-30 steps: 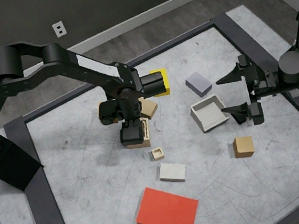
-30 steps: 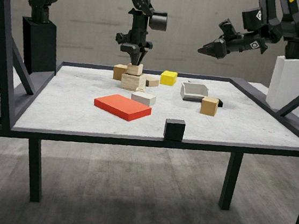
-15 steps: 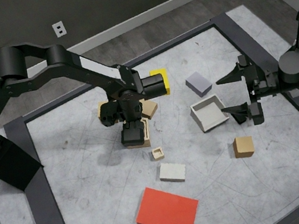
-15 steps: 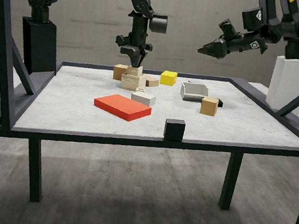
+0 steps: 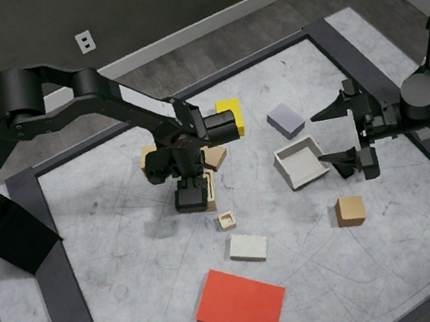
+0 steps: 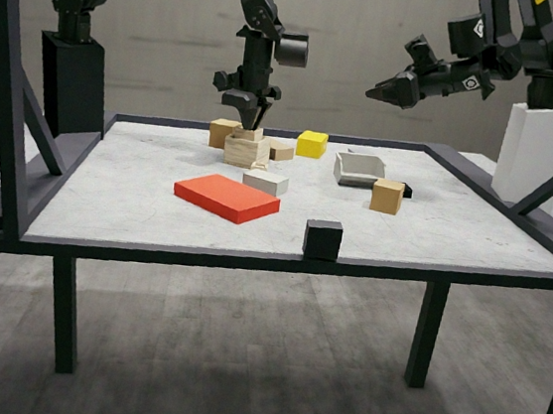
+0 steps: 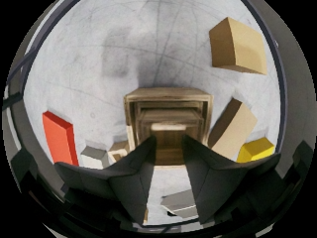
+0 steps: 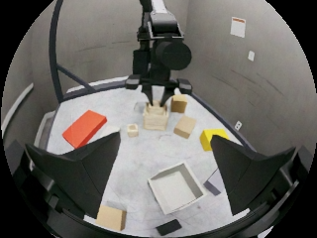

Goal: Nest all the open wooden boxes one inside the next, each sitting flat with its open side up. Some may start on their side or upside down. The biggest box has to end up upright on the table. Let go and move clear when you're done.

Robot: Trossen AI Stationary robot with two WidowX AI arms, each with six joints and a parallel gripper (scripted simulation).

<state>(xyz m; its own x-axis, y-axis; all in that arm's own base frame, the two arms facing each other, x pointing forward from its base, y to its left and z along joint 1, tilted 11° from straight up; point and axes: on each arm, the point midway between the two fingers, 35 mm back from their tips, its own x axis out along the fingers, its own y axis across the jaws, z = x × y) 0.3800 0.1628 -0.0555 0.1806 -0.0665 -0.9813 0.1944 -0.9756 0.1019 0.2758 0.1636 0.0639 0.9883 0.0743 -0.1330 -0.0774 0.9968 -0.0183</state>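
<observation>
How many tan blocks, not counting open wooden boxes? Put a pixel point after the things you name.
3. Exterior view: one cube (image 5: 352,211) (image 6: 387,197) (image 7: 146,216) (image 8: 111,218) before the pale tray (image 5: 299,163) (image 6: 359,168) (image 7: 179,203) (image 8: 175,189); one block (image 5: 143,157) (image 6: 218,136) (image 7: 241,50) (image 8: 178,104) behind-left, another (image 5: 215,157) (image 6: 282,152) (image 7: 235,126) (image 8: 185,127) right of the big box (image 5: 211,192) (image 6: 245,153) (image 7: 168,93) (image 8: 156,124). Others could be hidden.

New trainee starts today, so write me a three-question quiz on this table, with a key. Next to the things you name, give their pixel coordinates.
1. True or false: the red block (image 5: 240,305) (image 6: 226,197) (image 7: 60,138) (image 8: 84,129) lies flat.
2. Fill in: the left claw (image 6: 255,126) (image 7: 168,139) (image 8: 156,107) holds a small wooden box (image 6: 248,133) partly inside a ____ wooden box (image 6: 246,152) (image 8: 156,122).
3. Which claw is open: left or right (image 5: 317,139) (image 8: 165,139)?

Key: 1 true; 2 larger; 3 right.
</observation>
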